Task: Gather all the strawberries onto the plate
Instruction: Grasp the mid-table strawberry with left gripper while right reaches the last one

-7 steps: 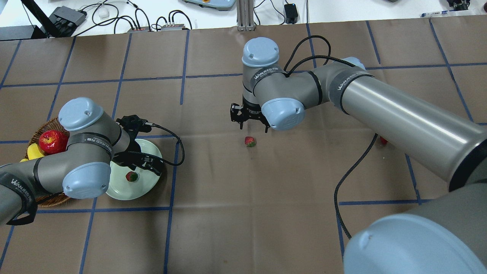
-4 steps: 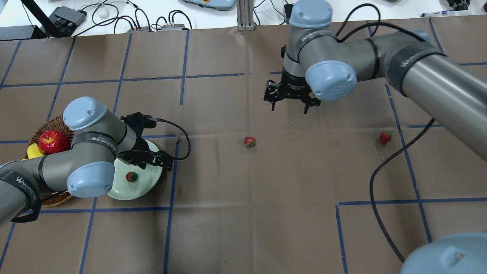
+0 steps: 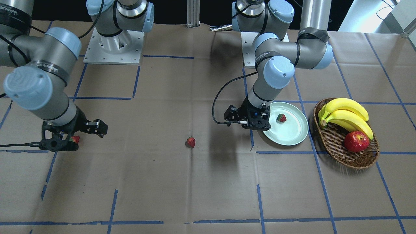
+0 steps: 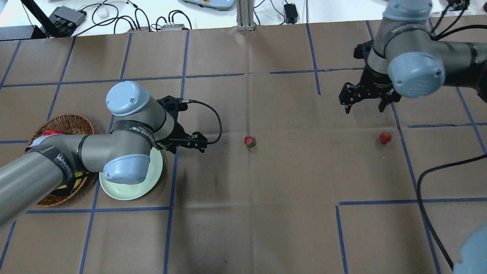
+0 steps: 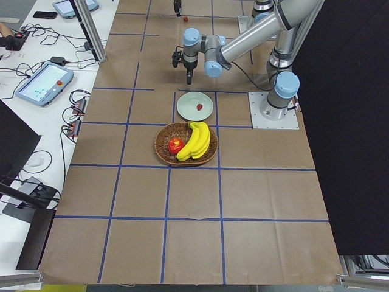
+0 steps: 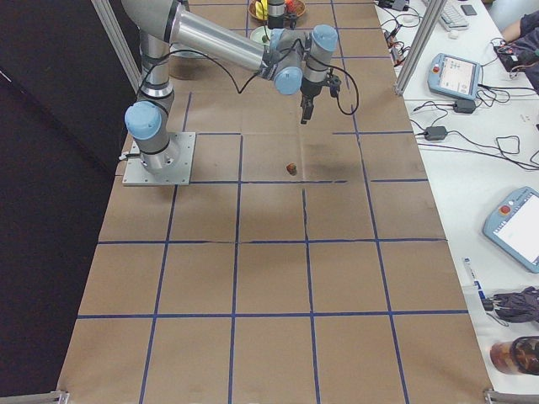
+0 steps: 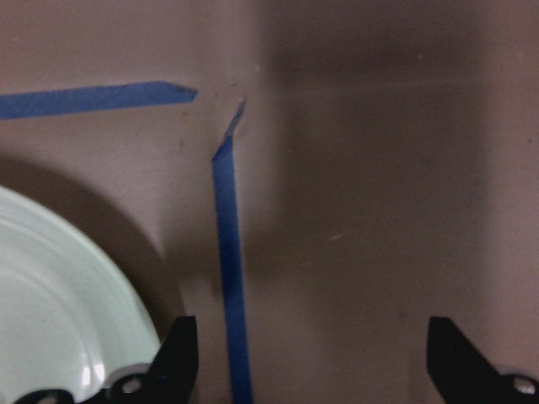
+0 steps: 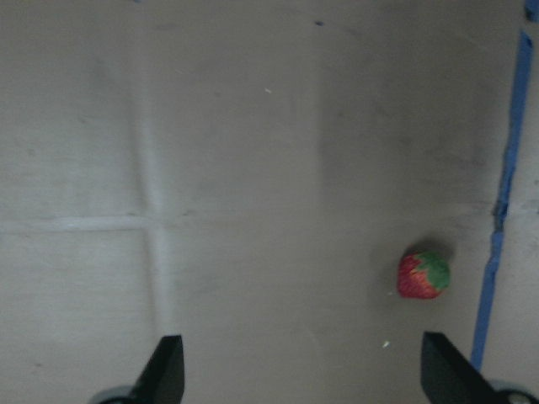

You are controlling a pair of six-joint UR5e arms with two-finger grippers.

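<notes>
Findings, left to right across the worktop.

1. Wicker basket: sits on the far side of the plate from the left pincer. It holds bananas and an apple.

2. Plate: lies flat on the worktop, with its rim just beside the left pincer. In the left wrist view the rim is next to one finger, outside the gap.

3. First strawberry: rests on the plate near its middle, close to the left pincer but not touching it. The arm hides it in the overhead view.

4. Left pincer: spread wide, with nothing in its grasp. Its fingers straddle a blue tape line on bare worktop.

5. Second strawberry: lies on bare worktop between the two pincers. It is nearer the left pincer and clear of both.

6. Right pincer: spread wide, with nothing in its grasp. It is raised above the worktop, fingers pointing down.

7. Third strawberry: lies on the worktop near the right pincer, offset toward one finger and untouched. In the right wrist view it sits ahead of the fingertips, just beside another blue tape line.
</notes>
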